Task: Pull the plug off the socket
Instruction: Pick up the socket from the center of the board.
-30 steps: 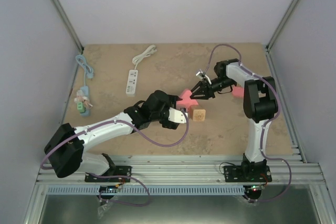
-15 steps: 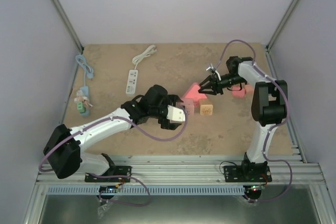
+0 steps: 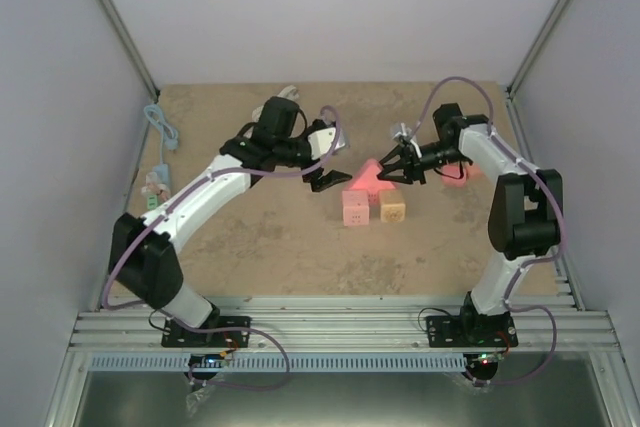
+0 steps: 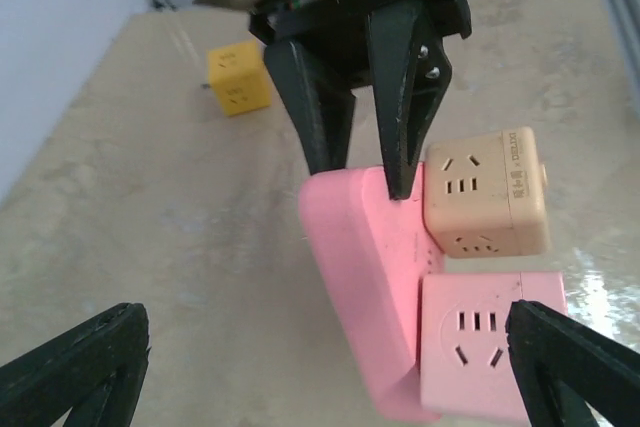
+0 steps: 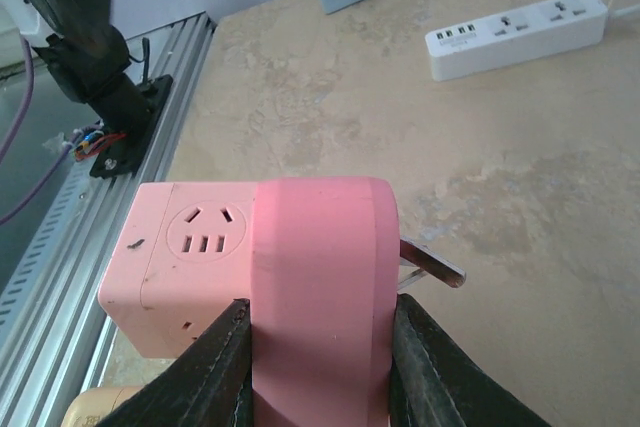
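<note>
Tabletop (image 3: pixel 300 247), tan and mottled: the left hand (image 3: pixel 328 181) hangs released, fingers spread wide, just left of the long pink rounded plastic plug (image 3: pixel 366 177) near the tabletop's middle. A pink cube socket (image 3: pixel 355 209) sits flush against the plug, with a beige cube socket (image 3: pixel 392 212) beside it. The right hand (image 3: pixel 388 173) is clenched on the plug's far end.

Left gripper (image 3: pixel 328 180) is rising away to the far side, clear of the pink cube (image 3: pixel 355 209), while right gripper (image 3: pixel 388 174) is edging the plug (image 3: pixel 368 178) rightward.

The sandy worktop (image 3: pixel 300 257) has a pink socket cube (image 3: pixel 355 209) and a tan socket cube (image 3: pixel 392 212) held up above its centre, and a blue power strip (image 3: pixel 157 187) at nine o'clock.
</note>
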`<state>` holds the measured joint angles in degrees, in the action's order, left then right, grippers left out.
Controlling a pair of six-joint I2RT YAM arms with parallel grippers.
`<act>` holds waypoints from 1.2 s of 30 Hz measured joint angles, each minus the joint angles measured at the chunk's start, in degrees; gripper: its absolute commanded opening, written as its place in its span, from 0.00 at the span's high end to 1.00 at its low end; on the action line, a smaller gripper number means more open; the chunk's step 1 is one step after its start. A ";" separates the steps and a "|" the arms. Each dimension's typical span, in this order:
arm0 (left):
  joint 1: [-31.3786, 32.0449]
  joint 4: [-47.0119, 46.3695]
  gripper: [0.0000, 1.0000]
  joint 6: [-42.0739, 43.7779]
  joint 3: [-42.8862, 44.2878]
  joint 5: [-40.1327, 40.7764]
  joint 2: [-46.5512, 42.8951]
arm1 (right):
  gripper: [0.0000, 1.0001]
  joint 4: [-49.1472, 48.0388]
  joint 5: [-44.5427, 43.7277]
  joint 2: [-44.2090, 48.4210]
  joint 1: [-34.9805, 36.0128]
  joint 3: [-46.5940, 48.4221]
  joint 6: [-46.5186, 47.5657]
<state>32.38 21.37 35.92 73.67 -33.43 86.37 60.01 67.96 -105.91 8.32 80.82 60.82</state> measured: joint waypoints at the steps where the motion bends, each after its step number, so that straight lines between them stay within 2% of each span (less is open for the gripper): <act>1: 0.00 1.07 0.01 -0.42 0.96 -1.38 1.53 | 1.00 -0.37 -0.11 0.74 0.28 -0.33 -0.04; 8: 0.00 7.41 0.05 -1.70 4.90 -7.65 9.05 | 0.99 -2.29 -0.09 3.21 0.98 -0.90 -0.52; 20: 0.00 10.69 0.12 -4.50 10.82 -10.03 14.75 | 0.99 -5.20 -0.94 4.20 1.70 -2.73 -2.27; 36: 0.00 12.96 0.23 -6.23 13.33 -13.44 19.69 | 0.99 -6.47 -0.94 5.68 1.92 -2.82 -3.23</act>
<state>32.38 34.33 29.69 87.00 -46.87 106.06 53.54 67.02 -100.22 10.24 78.00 57.58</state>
